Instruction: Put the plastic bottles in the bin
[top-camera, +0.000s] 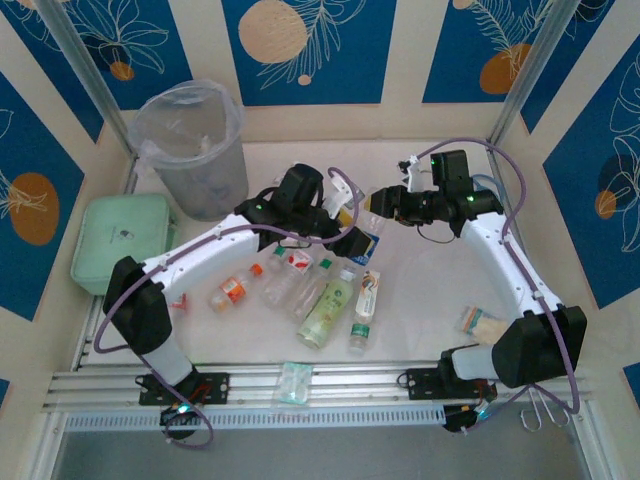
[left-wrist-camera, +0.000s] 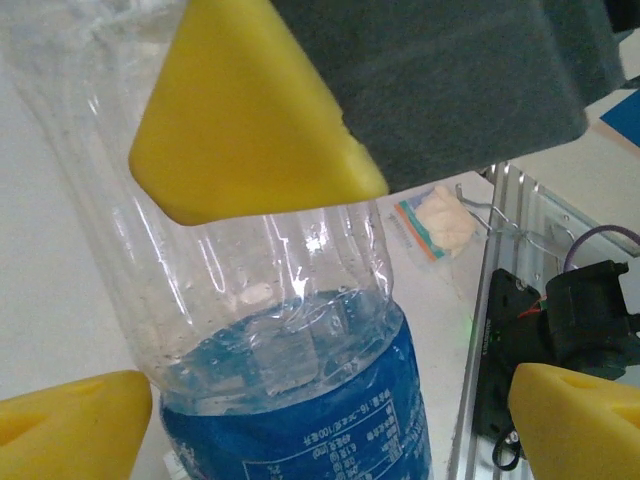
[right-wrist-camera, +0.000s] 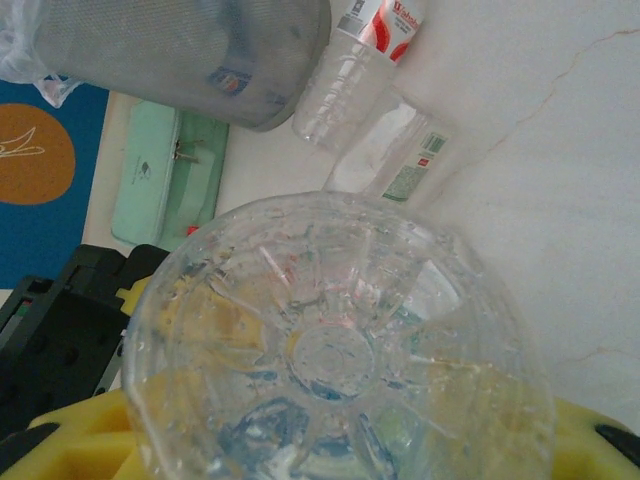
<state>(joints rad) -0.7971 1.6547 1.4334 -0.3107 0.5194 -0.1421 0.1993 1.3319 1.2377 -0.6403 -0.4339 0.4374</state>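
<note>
Your right hand (top-camera: 382, 208): closed on the blue-labelled bottle (left-wrist-camera: 300, 400), holding it clear of the table (top-camera: 420, 290).
Your left hand (top-camera: 352, 228): spread wide, straddling it, no grip.
Remaining: about five loose bottles (top-camera: 325, 300) lying near.
Bin (top-camera: 205, 180): far-left corner, well apart.

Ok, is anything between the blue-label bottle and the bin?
Two loose bottles on the table. From the blue-label bottle mid-table, the line to the bin at far left crosses the left arm's own wrist, which hides the table beneath; most loose bottles lie nearer, off that line, but two lie past the arm, by the bin, about on it.
</note>
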